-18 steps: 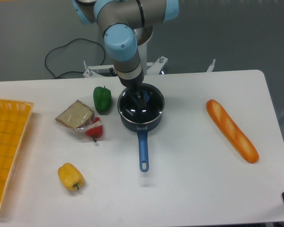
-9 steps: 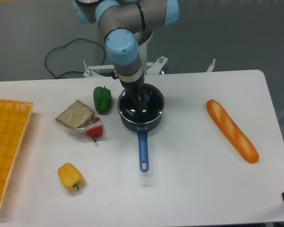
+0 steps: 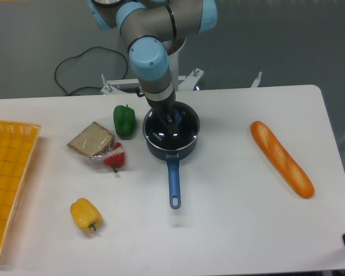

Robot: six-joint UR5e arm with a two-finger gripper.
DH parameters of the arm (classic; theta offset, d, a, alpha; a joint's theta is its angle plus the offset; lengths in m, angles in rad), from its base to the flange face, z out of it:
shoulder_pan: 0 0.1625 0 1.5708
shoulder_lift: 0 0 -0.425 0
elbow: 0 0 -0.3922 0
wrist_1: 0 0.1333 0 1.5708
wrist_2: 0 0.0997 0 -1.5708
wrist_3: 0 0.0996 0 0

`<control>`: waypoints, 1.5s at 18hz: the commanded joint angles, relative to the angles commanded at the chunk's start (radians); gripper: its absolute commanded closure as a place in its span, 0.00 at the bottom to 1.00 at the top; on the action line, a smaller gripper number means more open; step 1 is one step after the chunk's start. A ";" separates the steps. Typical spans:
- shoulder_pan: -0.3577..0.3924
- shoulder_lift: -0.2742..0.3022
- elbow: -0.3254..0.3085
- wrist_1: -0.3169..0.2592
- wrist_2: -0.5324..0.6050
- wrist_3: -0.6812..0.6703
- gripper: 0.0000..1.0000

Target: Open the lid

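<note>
Dark fingers (image 3: 171, 119) reach down onto the middle of the lid (image 3: 181, 131), right where its blue knob should be, but the wrist hides the tips and it cannot be told whether they have closed on the knob or stand apart. The lid sits flat on the dark blue saucepan (image 3: 172, 144), near the back middle of the white table (image 3: 230, 218), with the pan's long handle pointing toward the camera.

As a judgement, the lid is rigid glass, moderately heavy, smooth and breakable, so the knob is the only sound place to hold it; the thin rim would slip. A straight vertical lift seems safest.

It looks like a round clear disc with bright reflections and a narrow silver edge, the dark pan showing through. A green pepper (image 3: 124, 119) stands just beside the pan's left wall; a baguette (image 3: 281, 158) lies well apart to the right.
</note>
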 joint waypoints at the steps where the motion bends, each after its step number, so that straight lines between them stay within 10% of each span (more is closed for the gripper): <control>1: 0.002 0.000 0.000 0.000 0.000 0.000 0.00; 17: -0.002 -0.031 0.006 0.000 0.017 -0.017 0.01; 27: -0.006 -0.032 0.018 -0.005 0.025 -0.011 0.34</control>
